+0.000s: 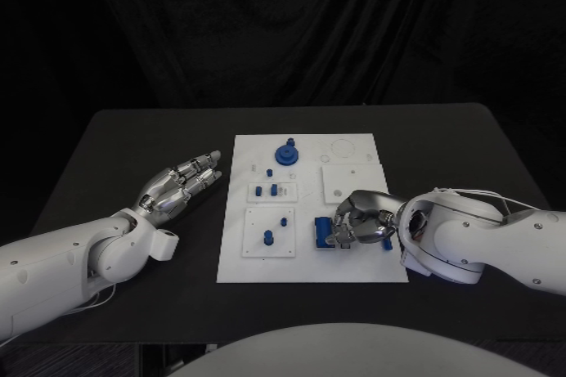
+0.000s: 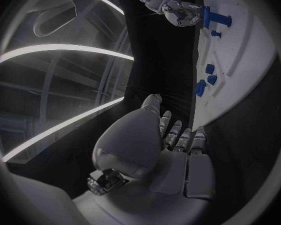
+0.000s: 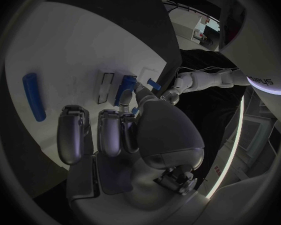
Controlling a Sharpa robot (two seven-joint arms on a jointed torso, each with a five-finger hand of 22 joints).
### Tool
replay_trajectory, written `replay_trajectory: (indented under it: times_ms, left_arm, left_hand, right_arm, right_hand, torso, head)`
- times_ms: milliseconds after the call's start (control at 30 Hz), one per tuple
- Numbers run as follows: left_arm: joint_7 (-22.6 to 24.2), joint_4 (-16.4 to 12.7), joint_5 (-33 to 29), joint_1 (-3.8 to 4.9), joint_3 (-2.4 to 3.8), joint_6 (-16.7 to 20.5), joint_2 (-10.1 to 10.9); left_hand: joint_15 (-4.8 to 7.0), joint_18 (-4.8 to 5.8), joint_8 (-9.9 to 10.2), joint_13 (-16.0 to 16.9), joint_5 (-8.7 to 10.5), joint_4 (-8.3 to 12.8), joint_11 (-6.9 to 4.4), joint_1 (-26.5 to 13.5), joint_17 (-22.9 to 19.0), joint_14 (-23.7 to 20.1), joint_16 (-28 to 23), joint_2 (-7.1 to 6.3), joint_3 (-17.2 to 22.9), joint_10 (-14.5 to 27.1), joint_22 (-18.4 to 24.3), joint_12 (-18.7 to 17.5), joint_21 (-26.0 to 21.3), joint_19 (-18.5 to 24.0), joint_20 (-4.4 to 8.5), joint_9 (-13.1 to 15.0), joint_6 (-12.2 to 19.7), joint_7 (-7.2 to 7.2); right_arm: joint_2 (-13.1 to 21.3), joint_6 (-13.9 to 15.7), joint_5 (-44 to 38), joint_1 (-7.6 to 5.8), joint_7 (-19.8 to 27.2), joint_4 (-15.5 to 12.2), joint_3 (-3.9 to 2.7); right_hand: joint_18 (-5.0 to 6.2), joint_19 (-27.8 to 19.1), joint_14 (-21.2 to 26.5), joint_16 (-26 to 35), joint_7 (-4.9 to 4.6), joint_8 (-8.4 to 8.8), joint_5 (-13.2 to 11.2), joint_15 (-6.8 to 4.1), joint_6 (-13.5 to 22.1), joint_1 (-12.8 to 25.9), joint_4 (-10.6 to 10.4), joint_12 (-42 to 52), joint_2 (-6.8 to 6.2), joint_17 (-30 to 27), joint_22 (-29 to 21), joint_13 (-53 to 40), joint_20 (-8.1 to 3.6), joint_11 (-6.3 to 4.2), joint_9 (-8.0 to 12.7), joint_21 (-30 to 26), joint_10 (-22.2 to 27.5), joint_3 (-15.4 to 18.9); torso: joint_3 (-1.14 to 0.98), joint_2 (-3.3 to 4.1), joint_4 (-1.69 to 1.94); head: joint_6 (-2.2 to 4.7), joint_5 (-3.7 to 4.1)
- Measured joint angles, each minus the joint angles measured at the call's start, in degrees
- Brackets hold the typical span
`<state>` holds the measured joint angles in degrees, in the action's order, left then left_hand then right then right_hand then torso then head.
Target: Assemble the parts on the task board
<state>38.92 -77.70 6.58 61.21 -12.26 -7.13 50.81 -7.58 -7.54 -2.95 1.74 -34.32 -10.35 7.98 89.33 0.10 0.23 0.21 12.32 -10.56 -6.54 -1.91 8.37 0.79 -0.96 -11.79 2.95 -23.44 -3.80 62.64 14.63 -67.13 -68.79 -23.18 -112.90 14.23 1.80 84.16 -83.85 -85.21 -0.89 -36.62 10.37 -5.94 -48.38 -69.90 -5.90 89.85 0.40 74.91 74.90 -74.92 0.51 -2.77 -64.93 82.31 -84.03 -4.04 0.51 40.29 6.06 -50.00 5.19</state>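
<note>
You had the task board [image 1: 354, 267] lying in the middle of the black table [image 1: 130, 148], and everything else can be placed against it. Your left hand [image 1: 179, 186] was held above the table just beside the board's left edge, its fingers stretched out and slightly apart, holding nothing; the left wrist view showed the same hand [image 2: 172, 135] flat beside the board's [image 2: 240, 80] rim. Your right hand [image 1: 363, 217] sat over the board's near right part, with its fingers curled down against a blue block [image 1: 322, 232] that stood on the board there. Whether the hand actually gripped that block, I cannot tell; the fingers [image 3: 75, 132] looked bent in the right wrist view, with a blue bar [image 3: 33, 96] lying on the white board [image 3: 72, 45] beyond them. Toward the board's far edge, near its middle, a round blue gear-like part [image 1: 287, 154] lay flat. Nearer the board's centre, a small raised white plate [image 1: 271, 192] carried two small blue pegs [image 1: 274, 188]. On the board's near left part, a larger white plate [image 1: 269, 231] held two more blue pieces [image 1: 267, 237]. A blank white square plate [image 1: 348, 181] lay just beyond your right hand.
</note>
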Motion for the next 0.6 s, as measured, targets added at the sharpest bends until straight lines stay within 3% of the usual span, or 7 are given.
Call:
replay_trajectory:
  times_ms: [133, 233, 300, 367, 533, 600]
  left_arm:
    - [0.0, 0.0, 0.0, -0.01, 0.0, 0.0, 0.1]
    - [0.0, -0.1, 0.0, -0.02, 0.0, 0.0, 0.2]
    - [0.0, -0.2, 0.0, -0.03, 0.0, 0.0, 0.3]
    - [0.0, -0.4, 0.0, -0.03, 0.0, 0.1, 0.4]
    - [0.0, -1.3, 0.7, -0.04, 0.0, 1.0, 0.9]
    - [0.0, -2.0, 1.5, -0.04, 0.0, 1.8, 1.2]
  left_hand:
    - [0.0, 0.0, 0.0, 0.0, 0.0, 0.2, 0.0, 0.0, 0.0, 0.0, 0.0, 0.0, -0.2, 0.0, 0.0, 0.0, 0.0, 0.0, 0.0, 0.0, 0.0, 0.0]
    - [0.0, 0.0, 0.0, 0.0, 0.0, 0.2, 0.0, 0.0, 0.0, 0.0, 0.0, 0.0, -0.2, 0.0, 0.0, 0.0, 0.0, 0.0, 0.0, 0.0, -0.1, -0.07]
    - [0.0, 0.01, 0.0, 0.0, -0.13, 0.2, 0.0, 0.0, 0.0, 0.0, 0.0, 0.0, -0.2, 0.0, -0.1, 0.1, 0.0, 0.0, 0.0, 0.0, -0.2, -0.21]
    - [0.0, 0.0, 0.0, 0.1, -0.39, 0.3, 0.0, 0.0, 0.0, 0.0, 0.0, 0.0, 0.0, 0.0, -0.1, 0.3, 0.0, 0.0, 0.0, 0.1, -0.4, -0.42]
    - [0.01, 0.0, -0.7, 0.2, -0.39, 0.3, -0.49, 0.0, 0.0, 0.0, 0.0, 0.0, 0.0, -1.0, -0.4, 1.1, 0.0, 0.0, 0.0, 0.3, -2.2, -0.13]
    - [0.67, 0.0, -0.7, 0.2, -0.39, 0.0, -0.83, 0.1, 0.0, 0.2, 0.0, -0.08, -0.3, -1.3, -0.4, 1.3, 0.0, -0.3, 0.33, 0.3, -2.8, 0.34]
  right_arm:
    - [1.0, 0.5, 0.0, 0.0, 0.2, -0.7, -0.01]
    - [2.6, 1.3, 0.0, -0.1, 0.6, -1.9, -0.03]
    - [3.9, 1.9, 0.0, -0.79, 0.8, -2.9, 0.02]
    - [4.9, 2.4, 0.0, -1.83, 0.9, -3.5, 0.02]
    - [7.8, 3.4, -0.1, -4.49, 1.0, -5.1, -0.07]
    - [9.1, 3.6, -0.2, -5.28, 0.9, -5.3, -0.06]
  right_hand:
    - [0.0, 0.0, 0.0, 0.0, -0.24, 0.17, -1.9, 0.0, 0.2, 0.9, -1.2, 0.0, 0.35, 0.0, 0.0, 0.0, 0.0, 0.0, 0.7, 0.0, 0.0, 1.2]
    - [0.0, 0.0, 0.0, 0.0, -0.79, 2.98, -2.4, 0.0, 0.8, 3.5, -3.8, 0.0, 0.52, 0.0, 0.0, 0.0, 0.0, 0.06, 3.5, 0.0, 0.0, 2.2]
    - [0.0, -0.1, -0.3, 0.0, -1.22, 5.53, -2.4, 0.26, 0.4, 3.6, -4.5, 0.0, 0.44, 0.0, 0.0, 0.0, 0.14, 0.84, 6.6, 0.0, 0.0, 2.9]
    - [-0.01, -0.2, 0.0, 0.0, -1.68, 7.23, -2.4, 0.5, 0.0, 4.1, -5.5, 0.0, 0.84, 0.0, 0.0, 0.0, 0.21, 0.84, 8.8, 0.0, 0.0, 3.2]
    - [0.0, -0.2, -0.2, 0.0, -1.93, 9.62, -1.9, 0.7, -0.9, 5.2, -6.8, 0.0, 1.19, 0.0, 0.0, 0.0, 0.62, 1.25, 12.2, 0.0, 0.0, 3.8]
    - [0.0, -0.2, -0.1, 0.0, -2.13, 10.96, 0.0, 0.87, -1.7, 5.2, -7.3, 0.0, 1.2, 0.0, 0.0, 0.0, 0.62, 1.25, 13.9, 0.0, 0.0, 3.6]
  torso:
    - [0.0, -0.01, 0.0]
    - [0.0, -0.02, 0.0]
    - [0.0, -0.02, 0.0]
    - [0.0, -0.02, 0.0]
    - [-0.03, -0.01, -0.03]
    - [-0.03, -0.01, -0.03]
  head:
    - [0.0, -0.14]
    - [0.0, -0.24]
    - [0.0, -0.26]
    - [0.0, -0.26]
    - [0.0, -0.09]
    - [0.0, -0.04]
